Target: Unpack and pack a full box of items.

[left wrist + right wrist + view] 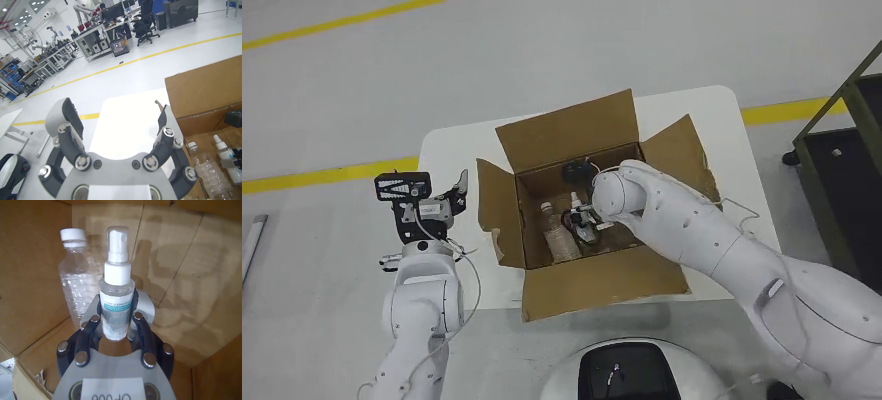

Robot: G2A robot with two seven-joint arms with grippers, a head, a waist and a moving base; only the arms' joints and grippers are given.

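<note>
The right gripper [116, 300] is inside the cardboard box [572, 130], with its fingers closed on 1 spray bottle [117, 283]. 1 clear water bottle [75, 281] sits just beside it. The left gripper [115, 106] hangs over the counter [457, 150] beside the box, fingers open.

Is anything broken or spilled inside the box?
Nothing looks spilled. The clear plastic bottle beside the spray bottle looks crinkled and dented, which is the odd bit. The right gripper is shut on the spray bottle, which looks intact. One flap edge of the cardboard box looks torn.
</note>
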